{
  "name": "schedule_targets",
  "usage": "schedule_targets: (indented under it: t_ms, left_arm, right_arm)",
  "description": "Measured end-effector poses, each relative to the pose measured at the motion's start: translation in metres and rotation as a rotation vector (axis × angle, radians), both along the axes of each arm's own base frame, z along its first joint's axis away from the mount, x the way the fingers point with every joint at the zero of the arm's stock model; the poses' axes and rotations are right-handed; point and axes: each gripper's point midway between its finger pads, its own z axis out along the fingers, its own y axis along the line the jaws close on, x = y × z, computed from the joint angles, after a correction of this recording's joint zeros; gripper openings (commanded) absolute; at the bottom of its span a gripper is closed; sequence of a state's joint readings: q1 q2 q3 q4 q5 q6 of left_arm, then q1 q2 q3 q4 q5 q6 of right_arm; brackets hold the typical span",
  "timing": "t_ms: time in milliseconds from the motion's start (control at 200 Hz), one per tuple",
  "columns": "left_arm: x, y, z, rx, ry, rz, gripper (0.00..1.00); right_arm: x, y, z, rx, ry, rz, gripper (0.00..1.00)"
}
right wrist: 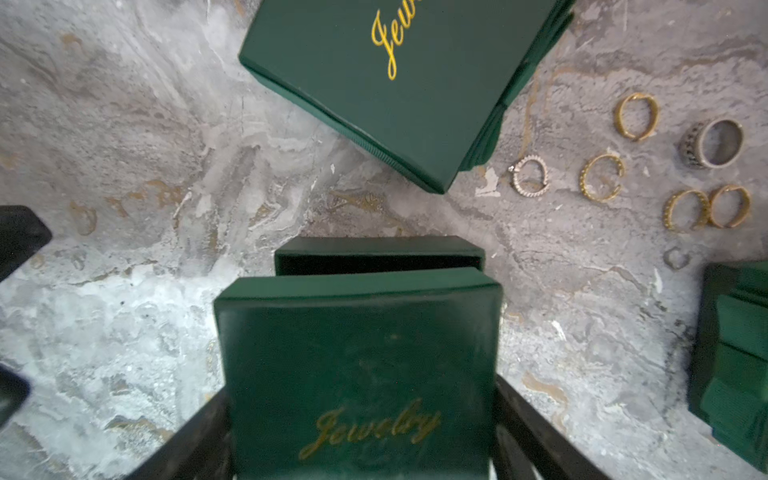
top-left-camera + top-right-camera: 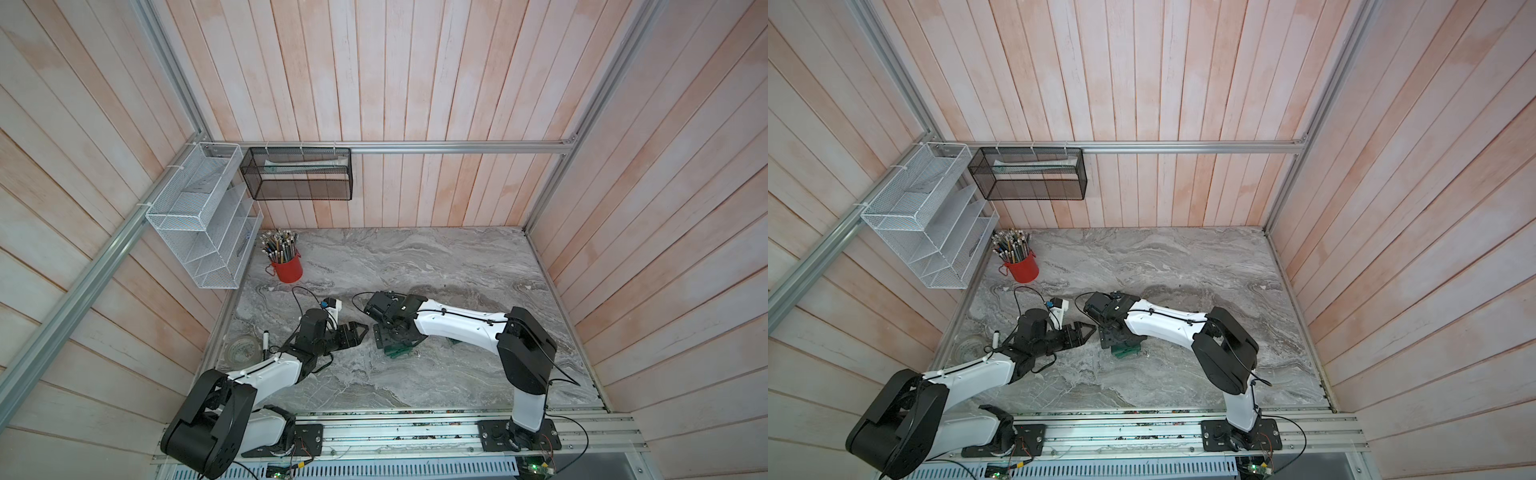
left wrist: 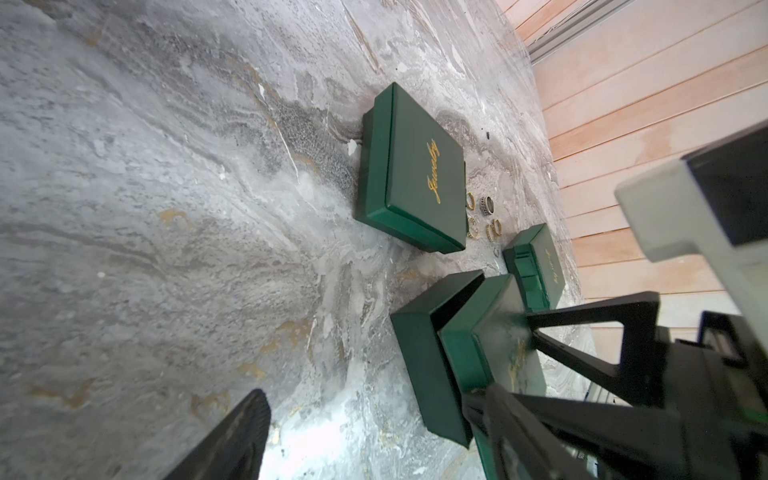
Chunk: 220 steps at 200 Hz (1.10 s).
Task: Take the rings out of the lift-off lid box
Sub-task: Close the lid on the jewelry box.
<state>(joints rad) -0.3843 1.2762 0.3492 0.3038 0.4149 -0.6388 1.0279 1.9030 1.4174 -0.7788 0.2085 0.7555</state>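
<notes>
Right claw (image 1: 361, 415), spread wide, grips green lid (image 1: 357, 353), box base (image 1: 378, 253) sits just ahead of it, rings (image 1: 693, 150) lie on tabletop (image 1: 124, 145) nearby, left claw (image 2: 360, 331) gapes empty.

Red pencil cup (image 2: 287, 270), white wire rack (image 2: 183, 199), black mesh basket (image 2: 299, 183), marker (image 2: 265, 347)

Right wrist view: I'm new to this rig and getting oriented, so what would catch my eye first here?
A dark green lid with gold "Jewelry" lettering fills the foreground, clamped between the jaws of the right gripper, with the open box base just beyond it. Several gold and silver rings lie loose on the marble tabletop, beside a larger closed green box.
</notes>
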Motion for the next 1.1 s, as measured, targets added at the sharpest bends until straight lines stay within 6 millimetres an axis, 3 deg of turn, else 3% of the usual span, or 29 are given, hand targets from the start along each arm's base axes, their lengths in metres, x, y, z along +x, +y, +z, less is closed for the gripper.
schedule_targets:
  t_ms: [1100]
  left_arm:
    - [-0.0011,0.0004,-0.0031,0.003,0.009,0.0,0.83]
  right_arm:
    - [0.0029,-0.0075,-0.0052,-0.051,-0.026,-0.005,0.88]
